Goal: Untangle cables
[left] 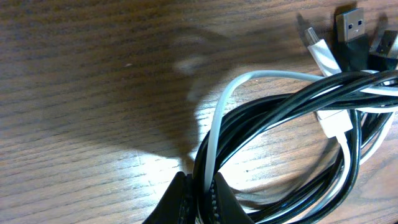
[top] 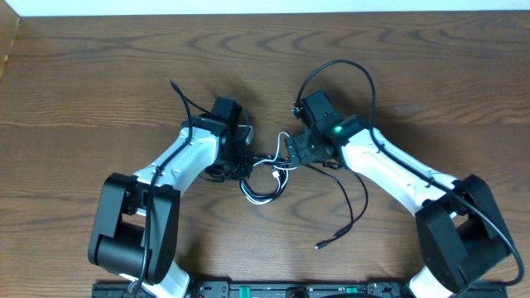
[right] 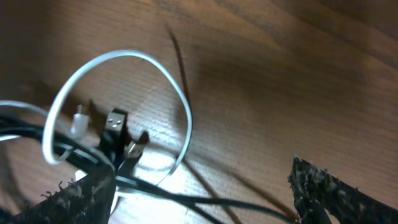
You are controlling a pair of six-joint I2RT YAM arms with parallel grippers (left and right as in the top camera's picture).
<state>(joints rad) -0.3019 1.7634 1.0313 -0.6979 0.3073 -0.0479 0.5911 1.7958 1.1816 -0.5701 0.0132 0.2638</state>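
Looking down from overhead, I see the cables [top: 265, 184] bunched at the centre of the table [top: 83, 83], between my two arms. The left gripper [left: 198, 198], at the bottom edge of its wrist view, is pinched tight on white and black strands of that bundle. The right gripper [right: 202, 196] stands wide apart at the lower corners, gripping nothing; a white loop [right: 130, 55] and plugs [right: 115, 121] fill the left half.
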